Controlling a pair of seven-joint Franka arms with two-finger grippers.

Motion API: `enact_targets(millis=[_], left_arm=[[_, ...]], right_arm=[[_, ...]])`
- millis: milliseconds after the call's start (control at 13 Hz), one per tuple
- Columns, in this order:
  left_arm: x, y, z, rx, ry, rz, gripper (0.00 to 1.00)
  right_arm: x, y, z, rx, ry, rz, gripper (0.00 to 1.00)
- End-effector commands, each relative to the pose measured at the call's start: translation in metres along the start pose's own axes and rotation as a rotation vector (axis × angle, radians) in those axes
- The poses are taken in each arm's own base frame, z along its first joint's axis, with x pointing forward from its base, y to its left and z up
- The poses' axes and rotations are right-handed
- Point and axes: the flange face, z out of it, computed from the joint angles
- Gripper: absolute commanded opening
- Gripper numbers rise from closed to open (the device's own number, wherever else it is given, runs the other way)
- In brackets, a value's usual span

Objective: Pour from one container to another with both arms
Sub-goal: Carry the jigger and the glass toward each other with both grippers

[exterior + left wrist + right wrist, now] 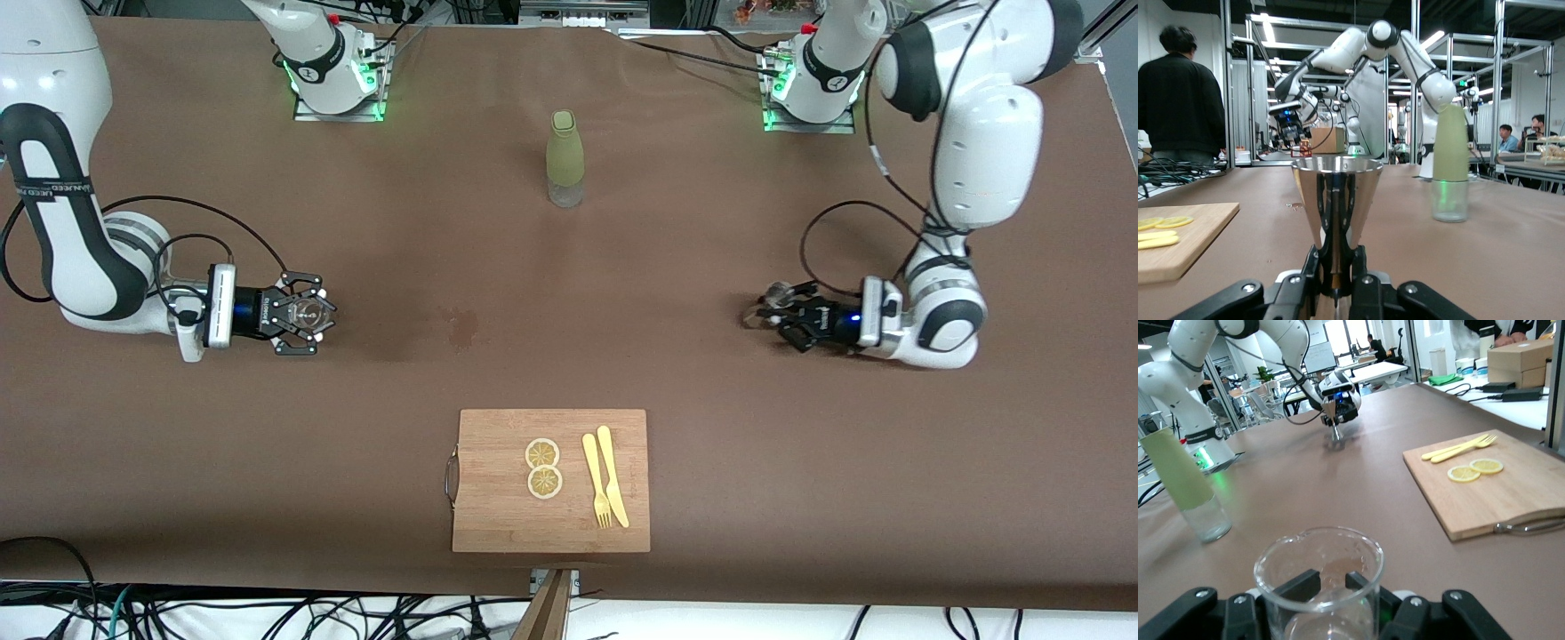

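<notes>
A tiny clear glass cup (308,313) (1318,577) stands upright in my right gripper (313,316) (1333,583), which is shut on it low over the table at the right arm's end. A silvery hourglass-shaped jigger (772,300) (1337,193) is upright in my left gripper (770,313) (1336,259), shut on its narrow waist low over the table at the left arm's end. The two grippers face each other and are wide apart. Neither cup nor jigger touches the table.
A tall olive-green bottle (564,158) (1449,163) (1185,487) stands mid-table near the arm bases. A wooden cutting board (498,507) (1511,500) lies nearest the front camera with two lemon slices (542,467) and a yellow fork and knife (605,480). A dark stain (460,327) marks the cloth.
</notes>
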Motion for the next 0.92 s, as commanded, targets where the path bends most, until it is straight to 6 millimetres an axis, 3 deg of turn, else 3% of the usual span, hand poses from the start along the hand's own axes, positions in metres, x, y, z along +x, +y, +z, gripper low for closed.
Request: enact_targets(millis=[0, 231, 462, 846], left_arm=[[0.006, -0.021, 0.057, 0.048, -0.020, 0.064, 0.00], [0.003, -0.042, 0.141, 0.139, 0.016, 0.039, 0.00], [0.013, -0.063, 0.209, 0.199, 0.012, 0.005, 0.00], [0.028, -0.075, 0.304, 0.258, -0.029, -0.061, 0.00]], right_arm=[[0.022, -0.002, 0.018, -0.021, 0.016, 0.035, 0.26], [0.063, -0.004, 0.038, -0.049, -0.027, 0.049, 0.26], [0.098, -0.008, 0.068, -0.071, -0.069, 0.066, 0.26], [0.126, -0.020, 0.131, -0.088, -0.113, 0.013, 0.26]])
